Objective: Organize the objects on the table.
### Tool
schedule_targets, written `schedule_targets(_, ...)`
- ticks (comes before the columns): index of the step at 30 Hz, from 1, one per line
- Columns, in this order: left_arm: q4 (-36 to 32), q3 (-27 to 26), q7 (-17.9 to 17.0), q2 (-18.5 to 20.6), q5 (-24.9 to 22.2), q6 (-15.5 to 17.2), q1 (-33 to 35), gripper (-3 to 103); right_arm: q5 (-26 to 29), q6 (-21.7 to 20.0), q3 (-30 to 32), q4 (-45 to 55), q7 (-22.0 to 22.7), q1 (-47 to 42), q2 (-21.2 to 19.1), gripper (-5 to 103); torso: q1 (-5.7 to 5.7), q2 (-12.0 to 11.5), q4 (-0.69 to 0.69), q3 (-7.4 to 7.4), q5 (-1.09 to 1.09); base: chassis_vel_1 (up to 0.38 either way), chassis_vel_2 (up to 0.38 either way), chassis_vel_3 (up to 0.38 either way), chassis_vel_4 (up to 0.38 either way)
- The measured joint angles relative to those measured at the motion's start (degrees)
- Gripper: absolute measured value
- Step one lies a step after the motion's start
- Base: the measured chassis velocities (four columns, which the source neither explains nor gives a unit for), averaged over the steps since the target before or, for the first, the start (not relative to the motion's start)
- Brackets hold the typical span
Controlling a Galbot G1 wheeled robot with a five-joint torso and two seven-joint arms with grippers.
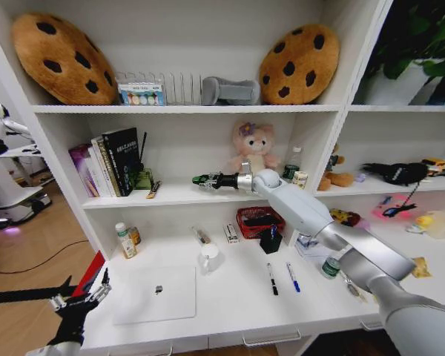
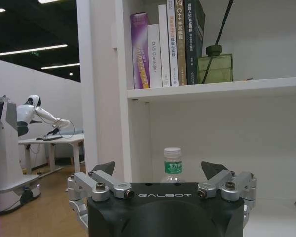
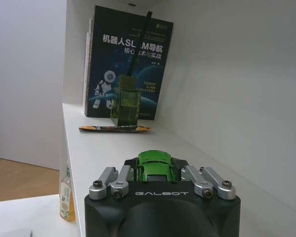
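**Green car gripped at the shelf**

Glossy and rounded, the green toy car (image 3: 157, 167) sits clamped in my right end effector (image 1: 202, 180), over the smooth white shelf (image 1: 178, 195). My left end effector (image 1: 80, 295) hangs spread apart off the table's (image 1: 230, 297) left end, near the flat silver laptop (image 1: 156, 294).

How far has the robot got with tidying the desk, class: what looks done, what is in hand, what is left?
Nothing clearly looks finished yet. In hand: the right hand is shut on the green toy car, held over the middle shelf near the books. Left: the laptop, two pens, the small bottle and the yellow packet lie on the desk. The left hand waits open at the desk's left end.
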Motion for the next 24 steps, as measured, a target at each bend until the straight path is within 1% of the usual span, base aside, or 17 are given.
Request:
schedule_targets(2, 0.1, 0.0, 0.0, 0.1, -0.1, 0.0, 0.0, 99, 0.0, -1.0, 0.6, 2.4, 1.3, -0.9, -1.5, 36, 0.00, 0.0, -0.01, 0.00, 0.00, 0.000, 0.000, 0.000, 0.000)
schedule_targets(7, 0.2, 0.0, 0.0, 0.3, -0.3, 0.0, -0.3, 99, 0.4, -1.8, 0.9, 5.0, 2.4, -1.7, -3.1, 36, 0.00, 0.0, -0.01, 0.00, 0.00, 0.000, 0.000, 0.000, 0.000)
schedule_targets(11, 0.1, 0.0, 0.0, 0.3, -0.3, 0.0, -0.3, 99, 0.4, -1.9, 0.8, 5.3, 2.8, -2.1, -3.4, 36, 0.00, 0.0, 0.00, 0.00, 0.00, 0.000, 0.000, 0.000, 0.000)
schedule_targets(12, 0.1, 0.1, 0.0, 0.3, -0.3, 0.0, -0.3, 99, 0.4, -1.9, 0.6, 5.2, 3.4, -2.1, -3.4, 36, 0.00, 0.0, 0.00, 0.00, 0.00, 0.000, 0.000, 0.000, 0.000)
schedule_targets(13, 0.1, 0.1, 0.0, 0.4, -0.3, 0.0, -0.3, 99, 0.3, -2.1, 0.2, 5.1, 5.2, -2.2, -3.3, 36, 0.00, 0.0, 0.00, 0.00, 0.00, 0.000, 0.000, 0.000, 0.000)
schedule_targets(14, 0.1, 0.1, 0.0, 0.4, -0.3, 0.0, -0.3, 99, 0.3, -2.1, 0.2, 5.1, 5.2, -2.2, -3.3, 36, 0.00, 0.0, 0.00, 0.00, 0.00, 0.000, 0.000, 0.000, 0.000)
schedule_targets(16, 0.0, 0.0, 0.0, 0.4, -0.3, 0.0, -0.2, 99, 0.3, -2.7, -0.1, 5.2, 6.9, -2.1, -3.0, 36, 0.00, 0.0, 0.01, 0.00, 0.00, 0.000, 0.000, 0.000, 0.000)
schedule_targets(21, -0.2, -0.1, 0.1, 0.4, -0.3, -0.1, -0.1, 99, 0.3, -2.7, -0.7, 5.4, 8.2, -1.9, -2.6, 36, 0.00, 0.0, 0.01, 0.00, 0.00, 0.000, 0.000, 0.000, 0.000)
schedule_targets(22, -0.2, -0.1, 0.2, 0.4, -0.2, -0.2, -0.1, 99, 0.5, -2.7, -0.8, 5.6, 8.6, -1.9, -2.6, 33, 0.00, 0.0, 0.01, 0.00, 0.00, 0.000, 0.000, 0.000, 0.000)
schedule_targets(23, -0.2, -0.1, 0.2, 0.4, -0.2, -0.2, -0.1, 99, 0.5, -2.7, -0.8, 5.6, 8.6, -1.9, -2.6, 33, 0.00, 0.0, 0.01, 0.00, 0.00, 0.000, 0.000, 0.000, 0.000)
schedule_targets(24, -0.2, -0.1, 0.2, 0.4, -0.2, -0.2, -0.1, 99, 0.6, -2.7, -0.8, 5.8, 8.8, -1.8, -2.6, 37, 0.00, 0.0, 0.01, 0.00, 0.00, 0.000, 0.000, 0.000, 0.000)
